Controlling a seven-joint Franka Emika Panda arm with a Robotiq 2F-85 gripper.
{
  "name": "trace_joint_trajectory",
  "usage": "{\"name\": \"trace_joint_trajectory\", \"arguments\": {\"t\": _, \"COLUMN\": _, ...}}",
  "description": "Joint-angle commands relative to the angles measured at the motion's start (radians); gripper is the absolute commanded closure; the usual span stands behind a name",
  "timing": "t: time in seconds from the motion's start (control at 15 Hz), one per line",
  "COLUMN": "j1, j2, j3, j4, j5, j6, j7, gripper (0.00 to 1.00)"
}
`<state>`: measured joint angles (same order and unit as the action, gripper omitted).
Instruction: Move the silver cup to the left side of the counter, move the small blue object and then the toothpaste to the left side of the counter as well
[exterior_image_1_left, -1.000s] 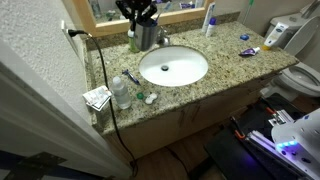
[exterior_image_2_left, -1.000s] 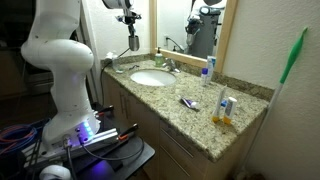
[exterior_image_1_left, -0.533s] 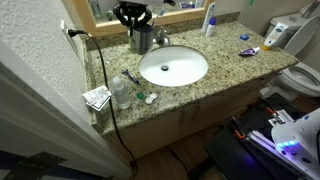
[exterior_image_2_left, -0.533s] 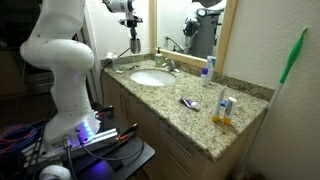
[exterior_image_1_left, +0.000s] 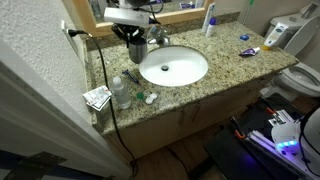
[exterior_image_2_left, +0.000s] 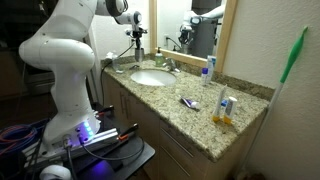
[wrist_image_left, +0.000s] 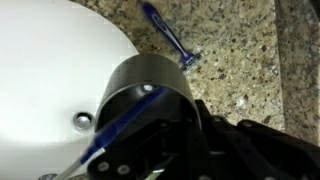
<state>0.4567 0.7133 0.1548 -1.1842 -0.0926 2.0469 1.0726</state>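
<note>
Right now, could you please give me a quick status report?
Gripper shut on silver cup, beside the sink. Toothpaste untouched at far end. Blue razor on counter near cup.

A blue razor (wrist_image_left: 168, 38) lies flat close beside the end effector (exterior_image_1_left: 136, 42). Farther out toward the front edge, a clear bottle (exterior_image_1_left: 121, 93) stands upright, just beside a folded patterned paper (exterior_image_1_left: 97, 97). A black cord (exterior_image_1_left: 103, 75) runs down from the wall outlet (exterior_image_1_left: 70, 30) near the end effector. Well apart from it, along the back, stands a tall white tube with a blue top (exterior_image_1_left: 209, 20). A toilet (exterior_image_1_left: 303, 77) sits farther still.
</note>
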Motion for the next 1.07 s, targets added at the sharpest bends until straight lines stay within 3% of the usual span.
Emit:
{"name": "trace_joint_trajectory", "arguments": {"t": 0.0, "j1": 0.001, "j2": 0.03, "j3": -0.001, "j4": 0.046, "j5": 0.001, "j6": -0.002, "j7": 0.012, "gripper": 0.93}}
{"name": "trace_joint_trajectory", "arguments": {"t": 0.4, "j1": 0.025, "j2": 0.155, "j3": -0.014, "j4": 0.222, "j5": -0.028, "j6": -0.01, "j7": 0.024, "gripper": 0.98}}
{"name": "trace_joint_trajectory", "arguments": {"t": 0.6, "j1": 0.059, "j2": 0.251, "j3": -0.041, "j4": 0.364, "j5": -0.045, "j6": 0.001, "j7": 0.033, "gripper": 0.98}}
{"name": "trace_joint_trajectory", "arguments": {"t": 0.87, "j1": 0.086, "j2": 0.383, "j3": -0.079, "j4": 0.555, "j5": -0.075, "j6": -0.069, "j7": 0.046, "gripper": 0.98}}
{"name": "trace_joint_trajectory", "arguments": {"t": 0.93, "j1": 0.091, "j2": 0.4, "j3": -0.089, "j4": 0.579, "j5": -0.079, "j6": -0.072, "j7": 0.061, "gripper": 0.98}}
{"name": "trace_joint_trajectory", "arguments": {"t": 1.0, "j1": 0.076, "j2": 0.327, "j3": -0.068, "j4": 0.448, "j5": -0.061, "j6": -0.022, "j7": 0.042, "gripper": 0.93}}
